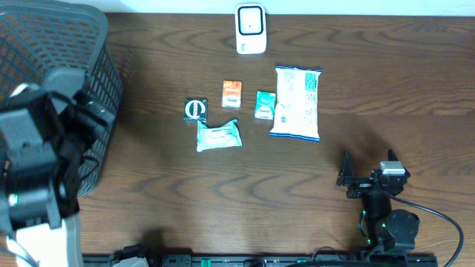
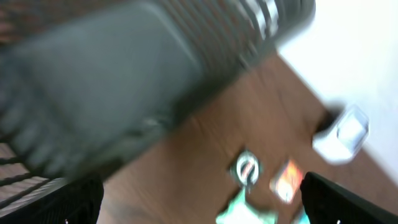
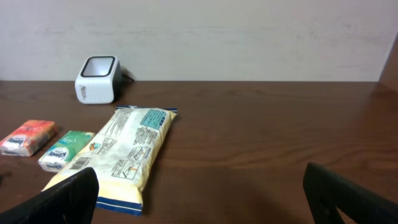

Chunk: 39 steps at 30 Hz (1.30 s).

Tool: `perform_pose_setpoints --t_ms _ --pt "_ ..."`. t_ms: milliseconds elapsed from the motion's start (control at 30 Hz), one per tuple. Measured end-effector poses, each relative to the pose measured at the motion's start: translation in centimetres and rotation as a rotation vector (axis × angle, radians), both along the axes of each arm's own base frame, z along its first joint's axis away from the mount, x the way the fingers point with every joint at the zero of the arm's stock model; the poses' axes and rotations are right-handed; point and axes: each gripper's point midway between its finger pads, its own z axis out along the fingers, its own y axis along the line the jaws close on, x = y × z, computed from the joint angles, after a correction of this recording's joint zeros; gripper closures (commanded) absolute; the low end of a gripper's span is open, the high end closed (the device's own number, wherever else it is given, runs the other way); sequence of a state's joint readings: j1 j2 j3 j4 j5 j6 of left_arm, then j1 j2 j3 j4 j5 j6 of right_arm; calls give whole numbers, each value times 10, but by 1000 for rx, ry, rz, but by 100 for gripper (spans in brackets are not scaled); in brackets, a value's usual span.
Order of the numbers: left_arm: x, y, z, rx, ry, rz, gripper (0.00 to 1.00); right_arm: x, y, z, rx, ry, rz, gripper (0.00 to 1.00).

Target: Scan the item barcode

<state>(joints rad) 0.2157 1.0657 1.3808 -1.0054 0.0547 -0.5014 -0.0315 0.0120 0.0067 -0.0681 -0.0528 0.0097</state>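
Several small items lie mid-table: a large white snack bag [image 1: 297,102] [image 3: 127,155], a green packet [image 1: 265,104] [image 3: 65,149], an orange packet [image 1: 232,93] [image 3: 28,137], a dark packet with a round logo [image 1: 195,109] [image 2: 247,168] and a white-teal wipes pack [image 1: 219,136]. The white barcode scanner [image 1: 251,28] [image 3: 96,79] stands at the far edge. My right gripper [image 1: 369,169] [image 3: 202,199] is open and empty, low near the front, right of the snack bag. High at the left beside the basket, my left gripper [image 2: 202,205] is open and empty; its view is blurred.
A grey plastic basket [image 1: 52,44] [image 2: 93,81] fills the far left corner, right by my left arm. A pale wall runs behind the table's far edge. A cable trails from the right arm's base [image 1: 438,219].
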Motion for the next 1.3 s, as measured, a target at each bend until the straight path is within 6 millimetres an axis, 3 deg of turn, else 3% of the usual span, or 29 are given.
perform_pose_setpoints --t_ms 267,367,433,567,700,1300 --pt "34 -78 -40 -111 96 -569 1 0 0 0 0 0 0 1" --pt "40 -90 -54 -103 137 -647 1 0 0 0 0 0 0 1" --pt "43 -84 -69 -74 203 -616 1 0 0 0 0 0 0 1" --pt "46 -49 -98 8 353 -421 1 0 0 0 0 0 0 1" --pt "48 -37 -109 52 409 -370 1 0 0 0 0 0 0 1" --pt "56 -76 -129 121 458 -603 2 0 0 0 0 0 0 1"
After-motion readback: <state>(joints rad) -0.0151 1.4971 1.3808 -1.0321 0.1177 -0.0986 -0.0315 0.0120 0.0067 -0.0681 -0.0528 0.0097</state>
